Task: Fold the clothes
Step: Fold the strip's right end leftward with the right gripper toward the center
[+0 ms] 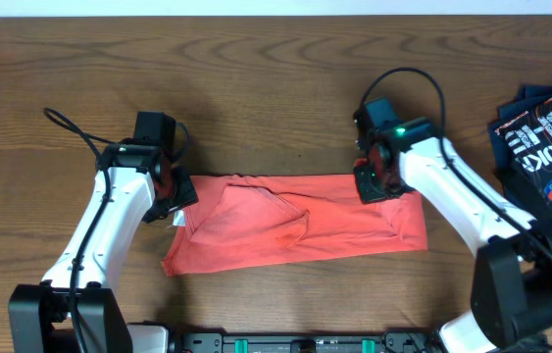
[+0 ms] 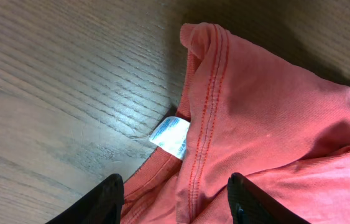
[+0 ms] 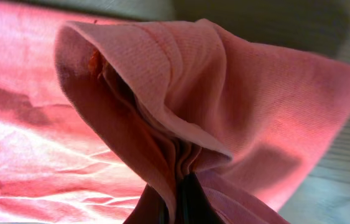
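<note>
- The wooden table [image 1: 276, 78] is the largest thing and carries everything else.
- There are two white arms. The left arm [image 1: 109, 226] reaches in from the lower left and the right arm [image 1: 462, 196] from the lower right. Each one has a black cable looping over its wrist.
- There is one red-orange T-shirt [image 1: 295, 230]. It lies in the middle of the table between the two arms, as a long band from left to right, with some wrinkles and one loose flap near its centre.
- The dark navy garments [image 1: 550, 147] with white lettering and small round badges lie in a pile at the right edge of the table, well apart from the T-shirt. How many are in the pile I cannot tell. Part of the pile is cut off by the frame.
- The right gripper [image 1: 372, 184] is at the upper right part of the T-shirt. In the right wrist view its fingers are pressed together on a gathered bunch of the cloth, which rises in a peak above them.
- The left gripper [image 1: 179, 201] is at the upper left corner of the T-shirt. In the left wrist view its two black fingers [image 2: 103, 202] stand wide apart, with the stitched hem of the cloth lying between them.
- One small white tag [image 2: 170, 134] sticks out from under the hem, onto the bare wood.
</note>
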{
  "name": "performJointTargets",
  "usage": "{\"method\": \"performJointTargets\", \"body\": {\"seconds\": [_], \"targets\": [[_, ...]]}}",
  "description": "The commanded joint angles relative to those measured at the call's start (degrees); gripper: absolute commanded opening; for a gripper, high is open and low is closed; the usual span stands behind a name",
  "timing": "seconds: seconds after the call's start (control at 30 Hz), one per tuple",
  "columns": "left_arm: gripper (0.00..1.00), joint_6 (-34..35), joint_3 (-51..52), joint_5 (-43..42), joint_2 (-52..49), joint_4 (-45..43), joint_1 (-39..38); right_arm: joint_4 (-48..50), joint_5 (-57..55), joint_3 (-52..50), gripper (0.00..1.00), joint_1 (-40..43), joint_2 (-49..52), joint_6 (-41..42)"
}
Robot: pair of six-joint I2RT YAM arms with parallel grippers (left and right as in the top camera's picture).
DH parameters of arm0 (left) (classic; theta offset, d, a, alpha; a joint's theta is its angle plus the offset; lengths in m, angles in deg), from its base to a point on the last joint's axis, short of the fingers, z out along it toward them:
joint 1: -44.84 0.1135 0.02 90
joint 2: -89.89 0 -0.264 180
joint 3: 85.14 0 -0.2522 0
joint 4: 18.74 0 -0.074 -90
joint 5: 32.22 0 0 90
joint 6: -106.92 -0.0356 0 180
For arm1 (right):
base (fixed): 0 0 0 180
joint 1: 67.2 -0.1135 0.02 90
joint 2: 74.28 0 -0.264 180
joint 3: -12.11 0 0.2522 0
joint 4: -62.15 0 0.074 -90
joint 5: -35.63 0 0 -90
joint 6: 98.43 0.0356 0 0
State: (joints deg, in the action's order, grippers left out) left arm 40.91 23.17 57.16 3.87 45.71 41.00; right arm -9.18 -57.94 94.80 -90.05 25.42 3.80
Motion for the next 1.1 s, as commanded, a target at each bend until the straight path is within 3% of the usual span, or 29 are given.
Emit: {"method": "performJointTargets", "body": {"seconds": [0.0,0.47,0.6,0.77,0.93,1.07], "targets": [[0.56,-0.09,-1.22,1.11,0.72,0.22,0.35,-0.07,1.79,0.66,0.01,-1.95,1.22,1.03],[0.56,-0.09,-1.22,1.11,0.72,0.22,0.35,1.66,6.88,0.66,0.02,-5.42,1.31,1.05],[0.56,-0.09,-1.22,1.11,0.72,0.22,0.35,2.29,6.93,0.66,0.12,-6.16,1.31,1.05],[0.56,-0.09,-1.22,1.11,0.72,0.22,0.35,2.73,10.25,0.66,0.40,-6.43,1.31,0.98],[0.56,-0.09,-1.22,1.11,0.72,0.22,0.35,4.39,21.29,0.66,0.42,-6.43,1.31,-6.45],[0.56,-0.09,-1.22,1.11,0.72,0.22,0.35,5.11,16.83,0.98,0.40,-6.34,1.09,-6.05]]}}
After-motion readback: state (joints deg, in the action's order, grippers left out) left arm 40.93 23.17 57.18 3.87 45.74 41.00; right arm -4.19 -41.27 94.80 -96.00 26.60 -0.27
